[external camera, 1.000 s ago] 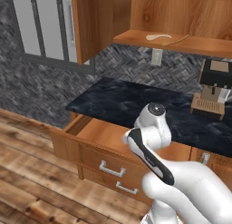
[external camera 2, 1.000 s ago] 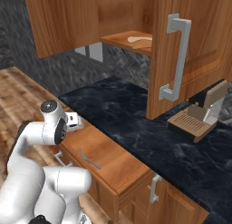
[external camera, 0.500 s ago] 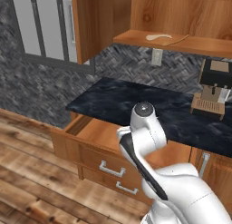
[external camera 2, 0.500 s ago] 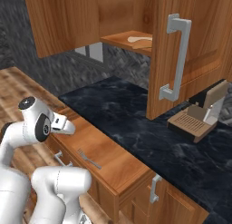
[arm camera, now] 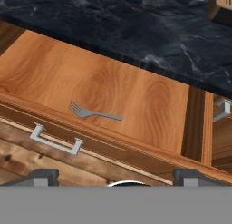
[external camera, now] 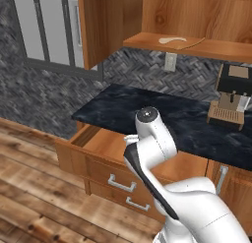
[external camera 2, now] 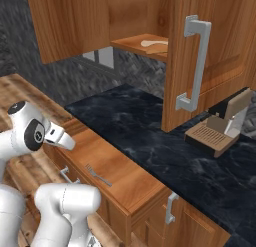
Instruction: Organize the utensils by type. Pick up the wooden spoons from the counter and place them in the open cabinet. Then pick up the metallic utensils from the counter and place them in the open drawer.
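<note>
Spread wide and holding nothing, the gripper point(arm camera: 116, 175) hung over the front edge of the drawer point(arm camera: 149, 105), its two dark fingertips point(arm camera: 44, 175) far apart at the bottom of the hand view. Below them lay a fork point(arm camera: 94, 113) — thin, silver-grey, flat on the wooden drawer bottom near the front wall, tines to the left of that view. The squared silver drawer handle point(arm camera: 55, 143) sat just below it on the drawer front.

From the right base view the fork point(external camera 2: 98, 175) showed again, lying in the pulled-out drawer point(external camera 2: 125, 183), with the black marble counter point(external camera 2: 150, 141) behind it. On the counter's right end stood a coffee machine point(external camera 2: 220, 128), well apart from the drawer.

Above the counter the cabinet point(external camera 2: 200, 56) stood with its door swung out, the long silver bar handle point(external camera 2: 192, 63) facing the camera. On its shelf point(external camera: 206, 47) rested a pale wooden spoon point(external camera: 172, 40) — a second, darker spoon point(external camera: 194, 43) lay just beside it, thin and hard to make out. The pale spoon point(external camera 2: 152, 43) showed on the shelf from the right side too. The white arm point(external camera: 152, 153) rose in front of the drawer point(external camera: 106, 141) in the left base view.
</note>
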Robot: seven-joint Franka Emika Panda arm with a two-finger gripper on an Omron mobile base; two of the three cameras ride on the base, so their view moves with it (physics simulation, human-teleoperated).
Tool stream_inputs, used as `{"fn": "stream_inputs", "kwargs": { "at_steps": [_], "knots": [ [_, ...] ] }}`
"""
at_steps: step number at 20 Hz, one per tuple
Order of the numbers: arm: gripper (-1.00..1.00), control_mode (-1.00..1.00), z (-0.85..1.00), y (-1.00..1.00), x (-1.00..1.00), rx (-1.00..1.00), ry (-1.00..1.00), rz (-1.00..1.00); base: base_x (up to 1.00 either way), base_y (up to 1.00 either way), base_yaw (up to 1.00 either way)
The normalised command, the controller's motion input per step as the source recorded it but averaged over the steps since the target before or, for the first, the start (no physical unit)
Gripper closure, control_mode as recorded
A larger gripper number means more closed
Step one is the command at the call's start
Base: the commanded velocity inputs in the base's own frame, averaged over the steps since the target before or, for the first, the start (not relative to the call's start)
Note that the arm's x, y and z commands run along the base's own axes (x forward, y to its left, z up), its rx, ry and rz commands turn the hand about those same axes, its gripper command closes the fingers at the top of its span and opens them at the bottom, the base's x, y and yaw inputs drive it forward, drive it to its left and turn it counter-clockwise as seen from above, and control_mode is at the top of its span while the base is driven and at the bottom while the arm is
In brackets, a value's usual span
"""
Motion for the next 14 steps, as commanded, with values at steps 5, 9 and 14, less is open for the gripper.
{"fn": "stream_inputs", "kwargs": {
  "at_steps": [5, 9, 14],
  "knots": [
    [-1.0, -1.0, 0.0, 0.0, 0.0, 0.0, 0.0, 0.0, 0.0, 0.0, 0.0],
    [-1.0, 1.0, 0.0, 0.0, -0.1, 0.0, -0.01, 0.0, -0.11, 0.0, 0.0],
    [-1.0, 1.0, 0.0, 0.0, 0.0, 0.0, 0.0, 0.0, -0.68, 0.02, 0.29]
  ]
}}
